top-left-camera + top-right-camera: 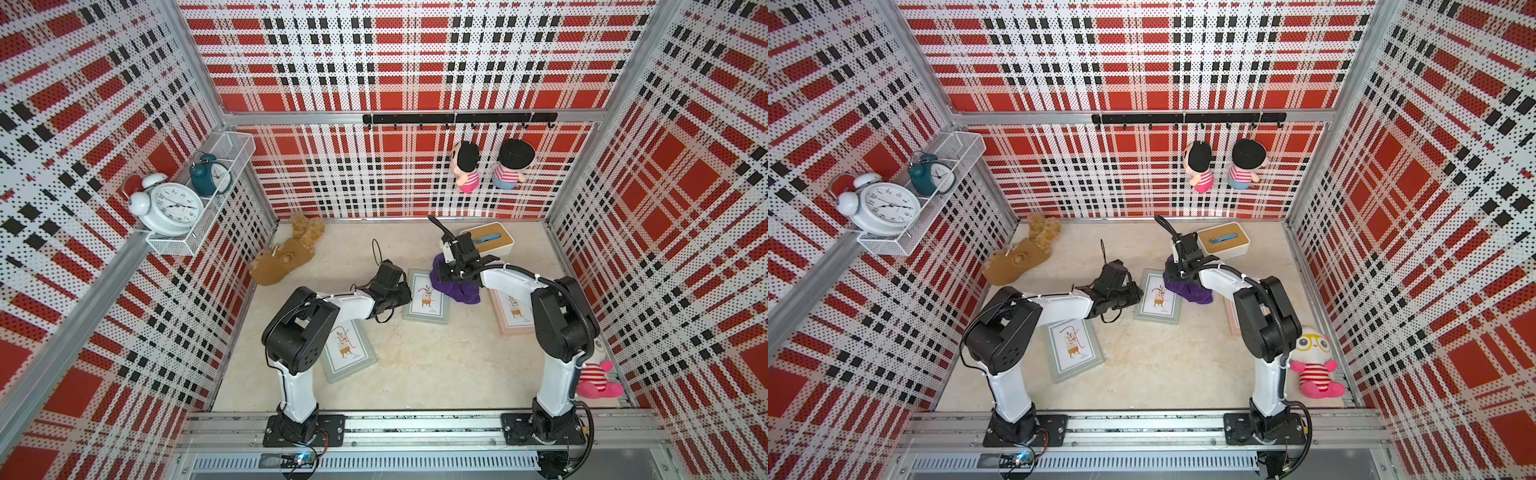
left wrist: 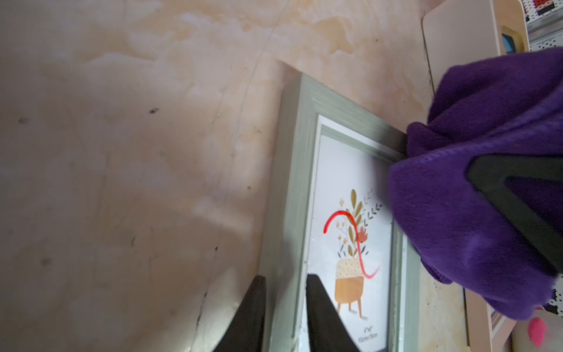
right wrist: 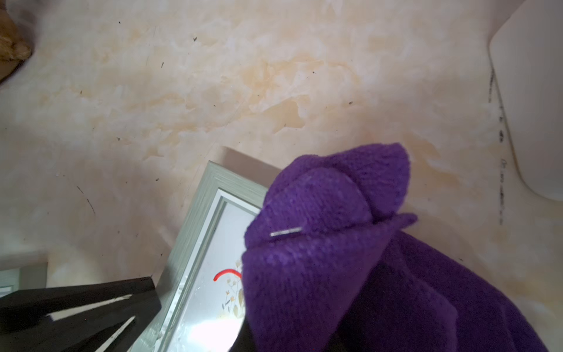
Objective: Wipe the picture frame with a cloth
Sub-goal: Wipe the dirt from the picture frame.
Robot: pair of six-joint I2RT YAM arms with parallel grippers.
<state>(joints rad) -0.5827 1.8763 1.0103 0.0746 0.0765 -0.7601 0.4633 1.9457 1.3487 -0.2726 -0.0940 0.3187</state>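
- Marbled table [image 1: 415,365], plaid walls [image 1: 415,62].
- Left gripper [image 2: 285,278] narrow, clamping frame [image 2: 292,183] edge.
- Right gripper [image 1: 446,276] closed on cloth [image 3: 335,274].
- Frame print [image 2: 370,333] reads "4x6", "10cm x 15cm".

Cloth [image 3: 350,274] looks fuzzy, picture frame [image 2: 292,189] brushed matt, its glass [image 2: 344,170] glossy.

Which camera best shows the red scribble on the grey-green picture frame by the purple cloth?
Left wrist view: the whole red scribble shows on the grey-green picture frame. Right wrist view shows one end; the purple cloth hides the rest. Both top views: too small.
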